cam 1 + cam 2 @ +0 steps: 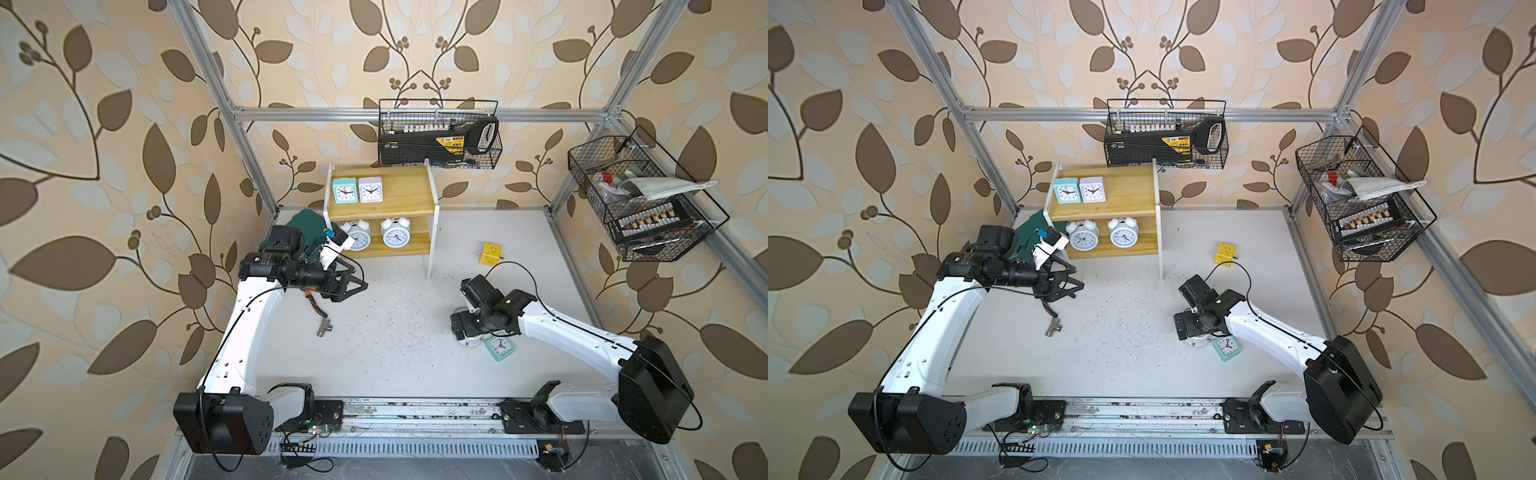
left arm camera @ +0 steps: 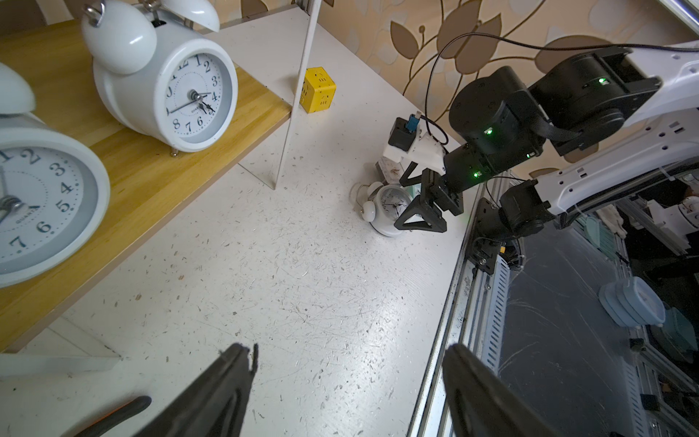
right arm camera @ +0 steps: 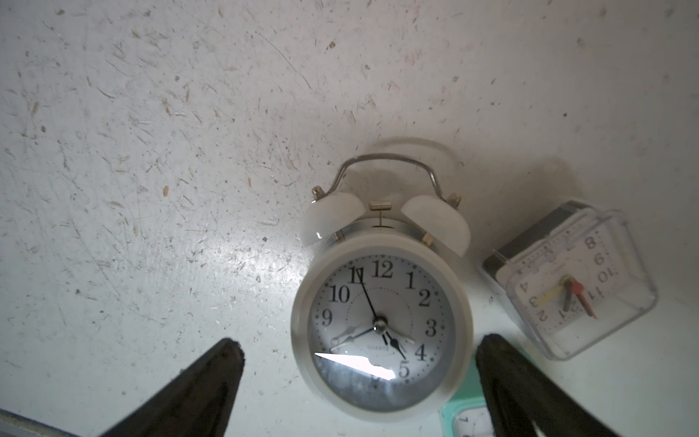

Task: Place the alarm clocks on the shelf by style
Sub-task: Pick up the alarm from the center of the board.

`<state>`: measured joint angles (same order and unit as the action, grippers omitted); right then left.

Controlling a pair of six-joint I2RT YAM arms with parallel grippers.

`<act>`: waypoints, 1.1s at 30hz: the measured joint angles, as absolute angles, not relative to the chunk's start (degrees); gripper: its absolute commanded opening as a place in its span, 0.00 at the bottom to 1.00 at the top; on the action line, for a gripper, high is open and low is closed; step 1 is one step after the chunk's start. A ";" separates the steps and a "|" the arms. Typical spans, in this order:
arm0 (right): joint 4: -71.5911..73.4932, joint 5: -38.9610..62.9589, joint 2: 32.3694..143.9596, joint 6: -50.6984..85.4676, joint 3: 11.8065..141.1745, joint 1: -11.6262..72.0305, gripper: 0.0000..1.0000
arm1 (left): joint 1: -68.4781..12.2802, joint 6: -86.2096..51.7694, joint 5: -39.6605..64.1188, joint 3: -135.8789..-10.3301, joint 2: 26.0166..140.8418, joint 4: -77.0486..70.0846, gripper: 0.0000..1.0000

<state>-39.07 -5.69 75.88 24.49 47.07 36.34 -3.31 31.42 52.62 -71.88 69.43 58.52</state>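
A white table (image 1: 395,353) is seen from above, and the shelf (image 1: 407,187) stands at its back. At the left end of the top board, a mint clock (image 1: 345,190) and a lilac clock (image 1: 370,189) stand side by side. On the lower board are a first bell clock (image 1: 355,236) and a second bell clock (image 1: 395,235).

A third bell clock (image 3: 382,325) sits on the table near the front right. A grey clock (image 3: 575,287) and a second mint clock (image 1: 500,347) are just beside it.

The right gripper (image 3: 359,350) hangs over the third bell clock. Its jaws are spread wide to either side of it and grip nothing. Whether a finger brushes the case is hard to tell.

The left gripper (image 2: 348,352) hovers before the shelf's lower left. Its jaws are well apart and empty.

A yellow cube (image 1: 490,254) lies right of the shelf.
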 measured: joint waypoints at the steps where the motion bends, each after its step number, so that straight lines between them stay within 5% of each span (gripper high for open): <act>1: -38.94 -5.69 75.88 24.49 46.94 36.29 0.99 | -3.31 31.44 52.62 -71.88 69.43 58.52 0.83; 21: -37.47 -6.22 80.82 24.64 45.58 36.25 0.98 | -3.31 31.42 52.69 -71.11 69.43 58.35 0.83; 33: -36.23 -5.34 82.04 22.09 45.60 36.25 0.66 | -3.31 30.68 54.48 -71.05 70.06 57.76 0.86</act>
